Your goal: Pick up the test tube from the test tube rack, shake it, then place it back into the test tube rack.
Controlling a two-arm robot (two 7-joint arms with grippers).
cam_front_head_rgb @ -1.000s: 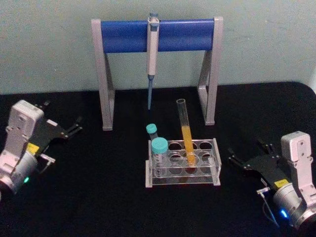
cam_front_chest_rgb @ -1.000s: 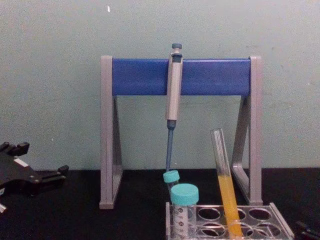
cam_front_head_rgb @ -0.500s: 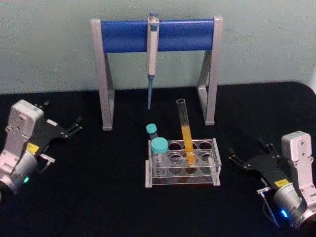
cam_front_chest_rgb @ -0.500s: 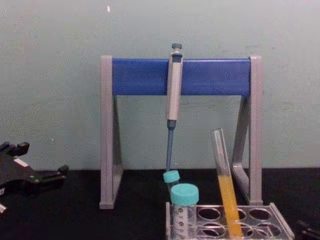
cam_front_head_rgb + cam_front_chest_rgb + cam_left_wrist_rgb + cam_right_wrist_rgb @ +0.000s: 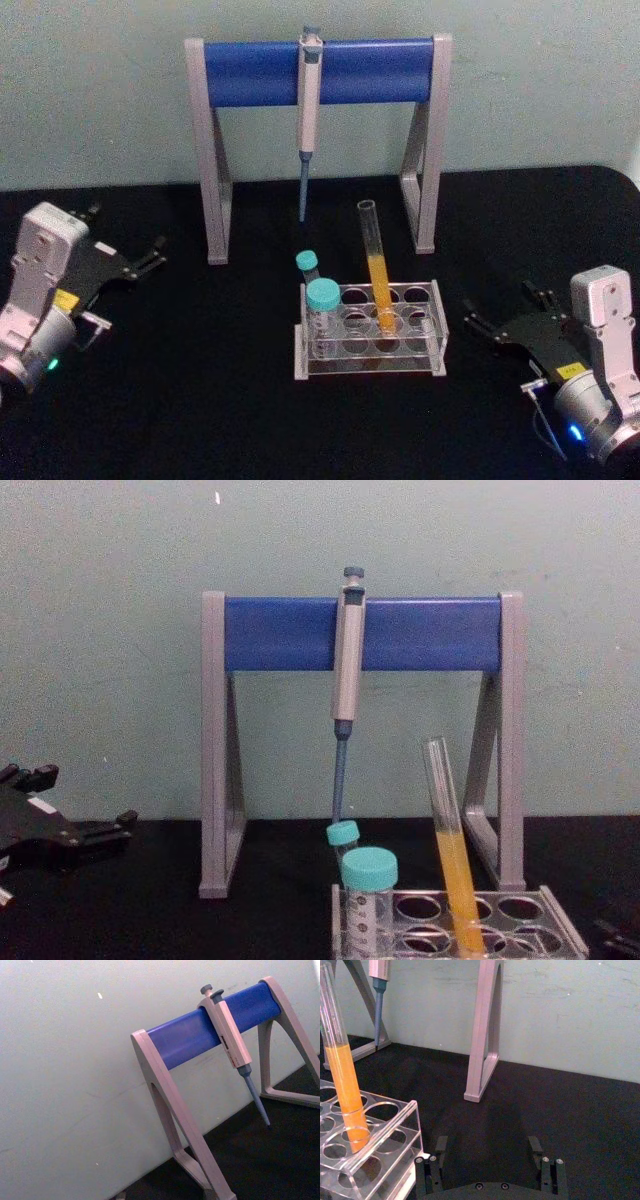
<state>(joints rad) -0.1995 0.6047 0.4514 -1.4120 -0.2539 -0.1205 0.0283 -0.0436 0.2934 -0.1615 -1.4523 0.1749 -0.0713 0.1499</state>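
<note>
No shift is seen in the left gripper (image 5: pixel 150 255), its arm being in the same place in the head view. The right gripper (image 5: pixel 497 313) is likewise not displaced. No change of position is observed between the earlier pictures and now.

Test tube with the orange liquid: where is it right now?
In the head view the test tube stands tilted in the test tube rack at table centre, right of two teal-capped vials.
</note>
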